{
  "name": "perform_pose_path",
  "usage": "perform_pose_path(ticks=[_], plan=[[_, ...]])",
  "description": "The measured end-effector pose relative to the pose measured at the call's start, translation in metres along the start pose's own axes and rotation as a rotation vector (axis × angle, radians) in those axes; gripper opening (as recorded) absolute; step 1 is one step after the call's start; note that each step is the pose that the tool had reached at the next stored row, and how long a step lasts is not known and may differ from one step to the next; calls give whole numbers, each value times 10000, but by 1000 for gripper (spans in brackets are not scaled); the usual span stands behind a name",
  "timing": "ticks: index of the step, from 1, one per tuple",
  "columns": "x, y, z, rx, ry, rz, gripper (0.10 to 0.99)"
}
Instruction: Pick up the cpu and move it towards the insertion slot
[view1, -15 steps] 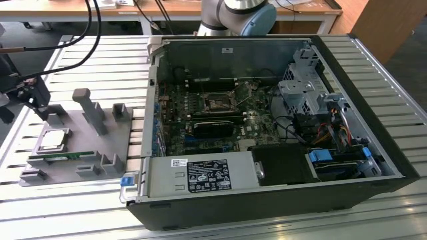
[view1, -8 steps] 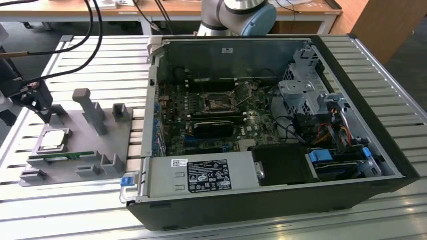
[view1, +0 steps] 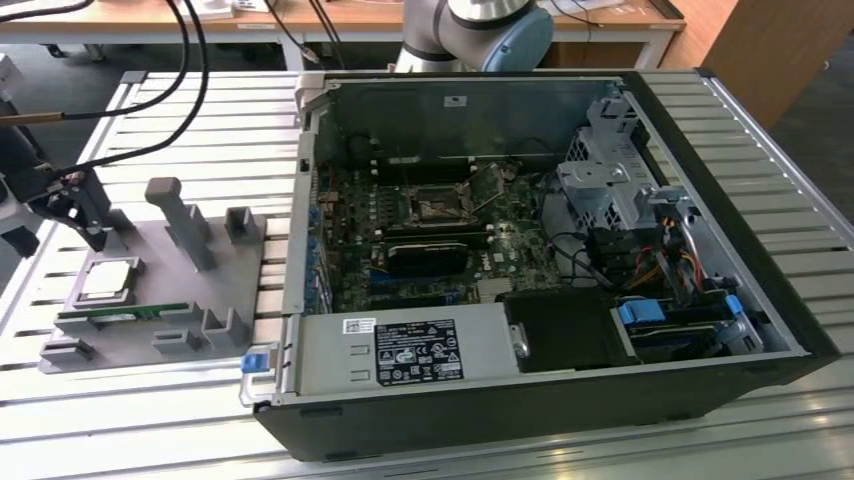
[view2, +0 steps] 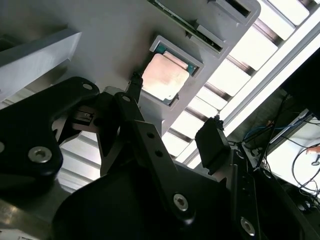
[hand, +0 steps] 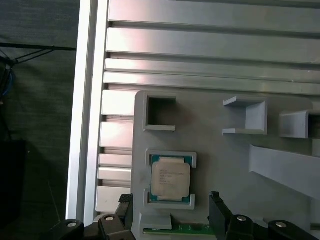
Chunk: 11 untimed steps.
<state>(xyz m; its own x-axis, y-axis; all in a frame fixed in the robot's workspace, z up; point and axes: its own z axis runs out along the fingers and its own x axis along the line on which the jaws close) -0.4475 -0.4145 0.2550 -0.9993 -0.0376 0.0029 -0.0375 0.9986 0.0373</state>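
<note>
The cpu (view1: 107, 279) lies flat in its square nest on the grey fixture plate (view1: 200, 295), at the exterior view's left. Both wrist views show its silver top, cpu (view2: 165, 77) and cpu (hand: 171, 179). My gripper (view1: 83, 222) hangs over the plate's far left corner, open and holding nothing. In the first wrist view the gripper (hand: 170, 202) has one black finger on each side of the nest's near edge. The gripper (view2: 172, 112) stands clear of the chip. The insertion slot (view1: 438, 205) sits on the motherboard inside the open computer case.
A green memory stick (view1: 123, 315) lies on the plate just in front of the cpu. Tall grey posts (view1: 180, 215) rise from the plate. The case's grey side wall (view1: 534, 410) stands between plate and slot. Cables (view1: 160, 90) hang above the slatted table (view1: 80, 410).
</note>
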Motion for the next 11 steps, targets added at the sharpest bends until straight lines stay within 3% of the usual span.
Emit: perform_pose_path(ticks=[11], plan=[[0, -4, 106, 0, -1, 1, 706]])
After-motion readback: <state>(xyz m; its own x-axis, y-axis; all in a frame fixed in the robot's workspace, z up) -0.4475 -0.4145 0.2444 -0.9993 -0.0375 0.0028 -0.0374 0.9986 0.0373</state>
